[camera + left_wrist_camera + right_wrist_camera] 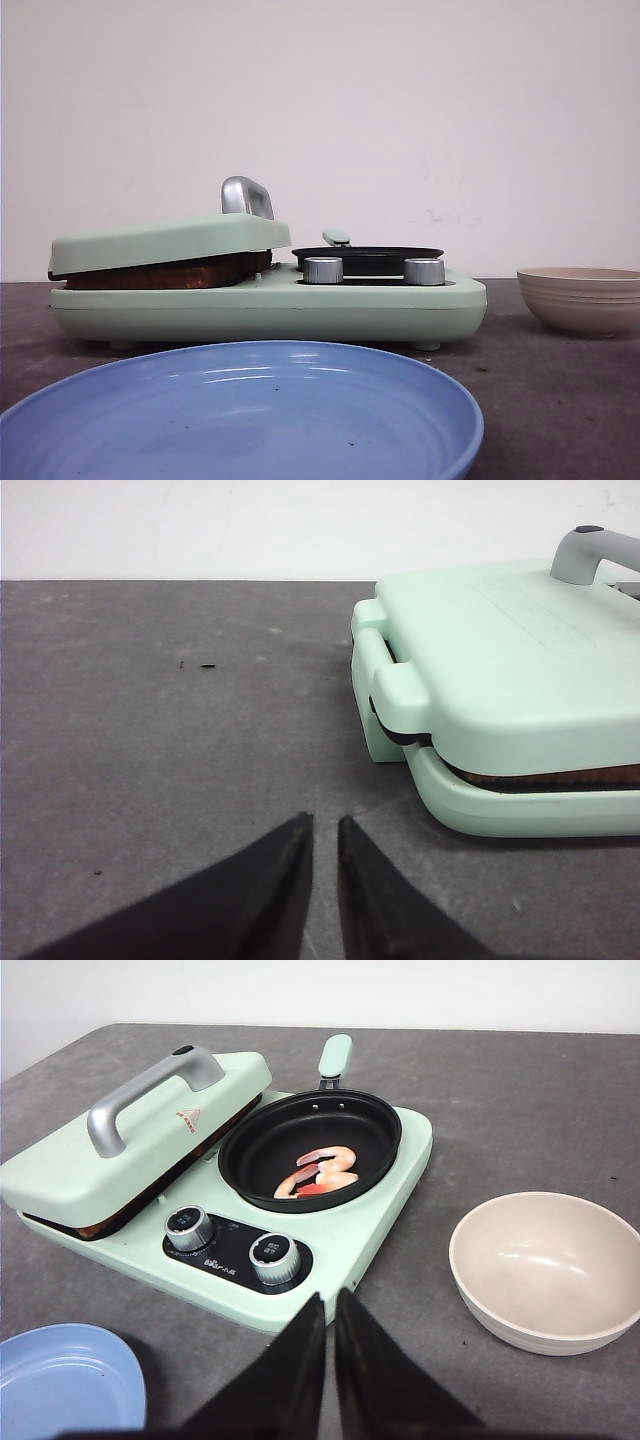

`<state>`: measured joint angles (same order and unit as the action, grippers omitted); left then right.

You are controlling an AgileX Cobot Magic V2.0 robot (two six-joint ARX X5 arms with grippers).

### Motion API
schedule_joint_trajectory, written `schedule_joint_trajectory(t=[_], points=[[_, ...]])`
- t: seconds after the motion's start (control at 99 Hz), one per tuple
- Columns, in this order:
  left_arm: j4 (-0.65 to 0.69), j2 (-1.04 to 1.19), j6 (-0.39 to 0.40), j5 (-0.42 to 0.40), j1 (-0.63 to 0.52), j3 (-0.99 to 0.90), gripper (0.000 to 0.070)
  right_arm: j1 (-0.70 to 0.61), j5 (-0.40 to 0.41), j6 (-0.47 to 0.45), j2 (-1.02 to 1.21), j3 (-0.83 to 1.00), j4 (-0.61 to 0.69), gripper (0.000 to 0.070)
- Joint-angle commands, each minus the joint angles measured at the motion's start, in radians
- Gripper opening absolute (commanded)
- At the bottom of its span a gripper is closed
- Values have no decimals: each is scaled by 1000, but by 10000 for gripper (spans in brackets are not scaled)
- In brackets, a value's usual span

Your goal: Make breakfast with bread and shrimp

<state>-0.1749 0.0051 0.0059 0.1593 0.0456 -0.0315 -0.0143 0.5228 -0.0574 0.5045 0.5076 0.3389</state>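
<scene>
The bread sits clamped under the green press lid, browning at its exposed edge, though how many slices is hard to tell. The shrimp lie in the black pan beside it to cook. Both the left hand and the right hand are empty and pinched narrow, held back over open bench. The blue plate and beige bowl wait nearby, leaving clear approach to the lid handle.
</scene>
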Motion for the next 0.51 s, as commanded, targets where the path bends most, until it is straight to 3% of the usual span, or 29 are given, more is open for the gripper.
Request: schedule_joint_trajectory(t=[0.0,0.101,0.152,0.283,0.374,0.495], points=[[-4,-1,8,-3,2,18,33,-3,-2,-10,1,8,-3,6],[-4,-1,8,-3,2,18,33,-7,-14,14,-53,3,54,6],[-4,-1,8,-3,2,18,33,-15,-73,59,-86,-20,43,6],[-4,-1,8,-3,2,18,33,-30,-286,201,-202,-188,-175,6],[-4,-1,8,-3,2,18,33,-30,-324,246,-303,-317,-308,6],[-4,-1,8,-3,2,18,33,-30,-396,256,-423,-433,-306,6]])
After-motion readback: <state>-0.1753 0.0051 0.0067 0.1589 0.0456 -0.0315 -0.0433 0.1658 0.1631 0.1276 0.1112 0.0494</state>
